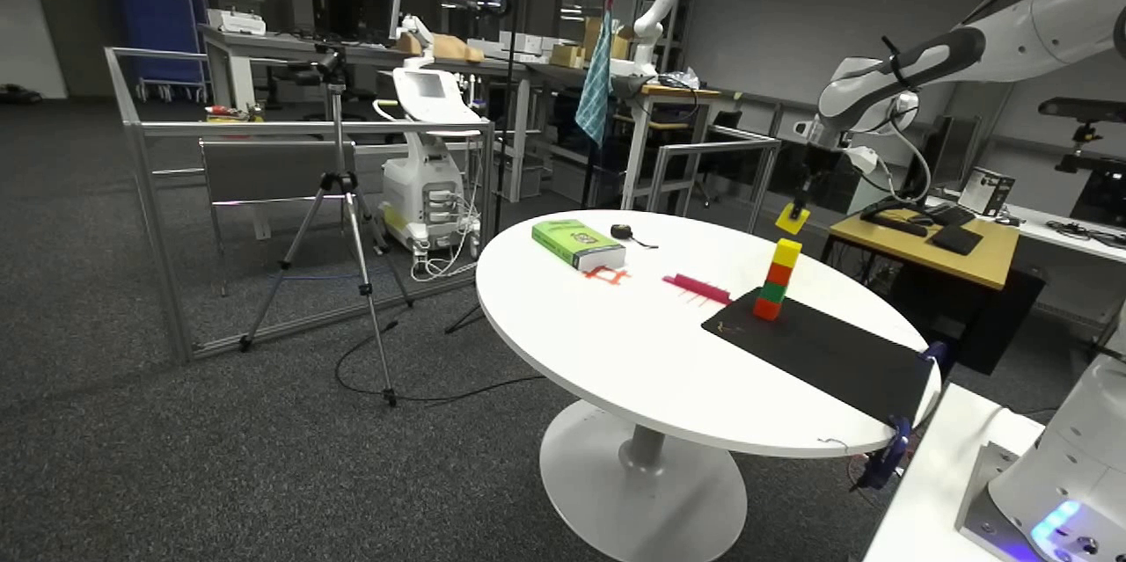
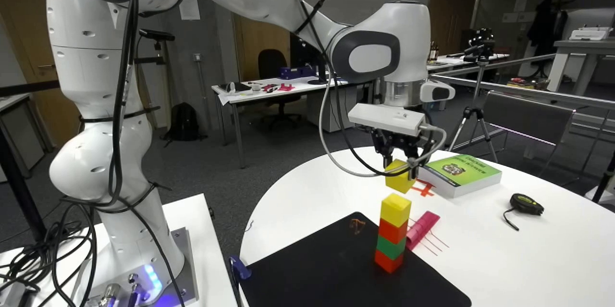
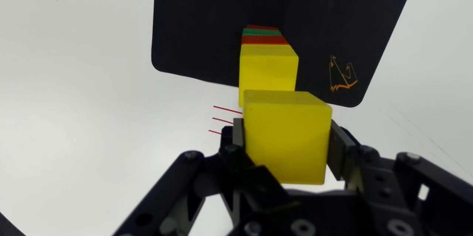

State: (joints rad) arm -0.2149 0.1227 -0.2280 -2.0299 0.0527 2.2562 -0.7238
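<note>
Pinching a yellow block (image 3: 286, 143), the jaws press against two opposite sides of it, one pad (image 3: 238, 132) to each side. The block sits between the pads, and in the wrist view its upper edge reaches out past them. It hangs in the air over the white table (image 1: 607, 342), looking tilted in an exterior view and clear of everything below.

Lower down and near it, with a gap between, stands a tower (image 2: 393, 234) of four cubes: from the top, yellow, red, green and red. The tower rests on a black mat (image 2: 307, 268), close to one edge. Just beyond that edge lies a magenta strip (image 2: 423, 230). Farther off on the table are a green-covered book (image 1: 576, 242) and a black tape measure (image 2: 526, 204).
</note>
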